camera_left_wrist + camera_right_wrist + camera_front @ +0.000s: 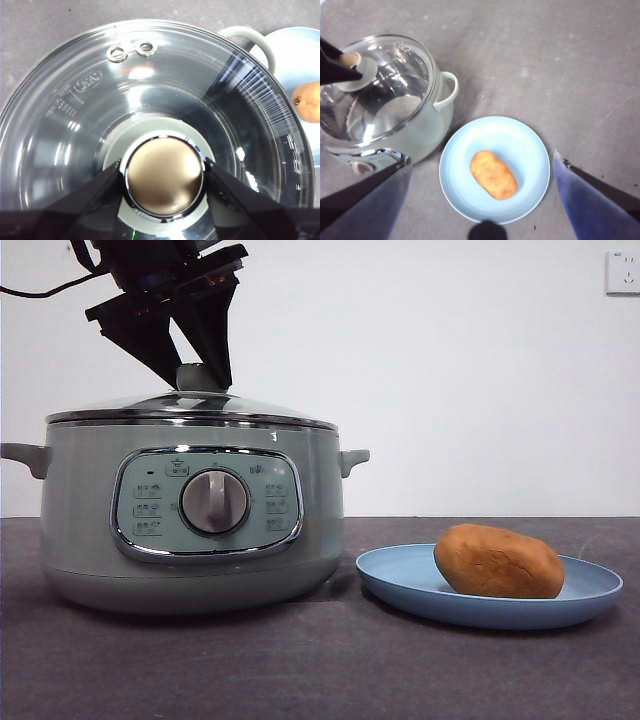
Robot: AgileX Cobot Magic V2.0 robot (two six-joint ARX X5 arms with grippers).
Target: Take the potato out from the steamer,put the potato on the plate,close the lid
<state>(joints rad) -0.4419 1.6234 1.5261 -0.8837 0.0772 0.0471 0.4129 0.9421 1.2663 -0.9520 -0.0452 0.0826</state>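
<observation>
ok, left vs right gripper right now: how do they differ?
The left gripper is low over the steamer, jaws either side of the lid's knob; the right gripper hangs high above the plate, touching nothing. The left's jaws sit narrow around the knob; the right's are spread wide and empty, the potato lying on the plate below. Both have black two-jaw tips.

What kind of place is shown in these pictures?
Probably a lab tabletop staged as a kitchen: an electric steamer and a plate with a potato on a dark grey table by a bare white wall.
</observation>
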